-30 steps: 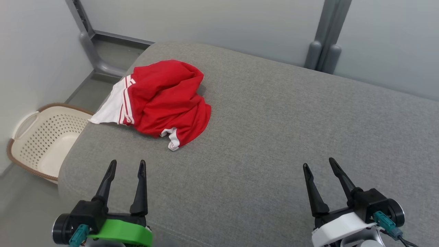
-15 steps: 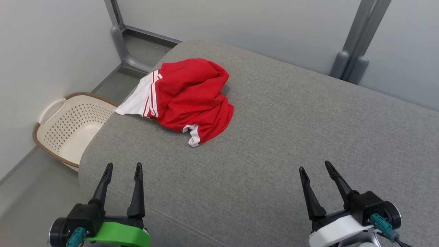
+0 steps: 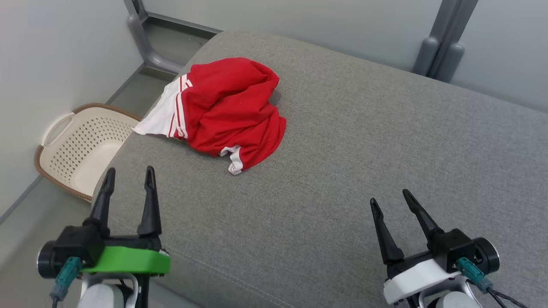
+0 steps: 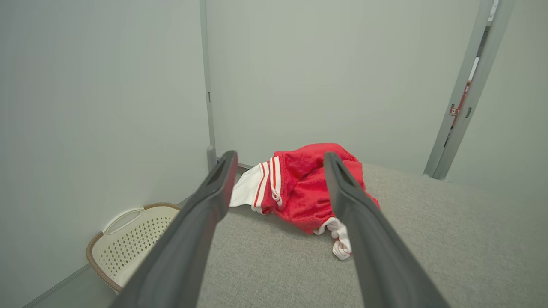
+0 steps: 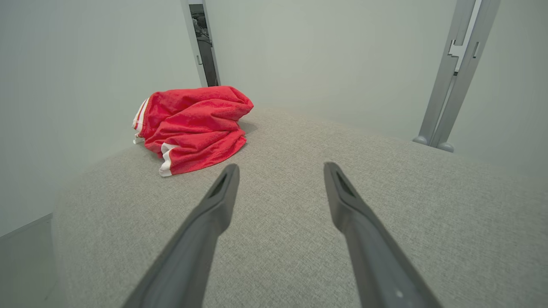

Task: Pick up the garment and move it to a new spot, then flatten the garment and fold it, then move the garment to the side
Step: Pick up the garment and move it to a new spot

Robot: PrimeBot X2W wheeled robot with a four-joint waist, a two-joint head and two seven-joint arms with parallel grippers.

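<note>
The red garment (image 3: 227,113) lies crumpled near the far left corner of the grey cushion (image 3: 342,171), its white waistband (image 3: 160,119) at the left edge; it looks soft, light and floppy, best pinched at the waistband or a raised fold, while the left gripper (image 3: 130,169) and right gripper (image 3: 389,196) hover wide open and empty by the near edge

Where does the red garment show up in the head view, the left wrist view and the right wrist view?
Head view: red garment upper left of centre, on the grey cushion.
Left wrist view: middle of the picture.
Right wrist view: upper left.
Shared landmark: its white cuff at the near edge.
</note>
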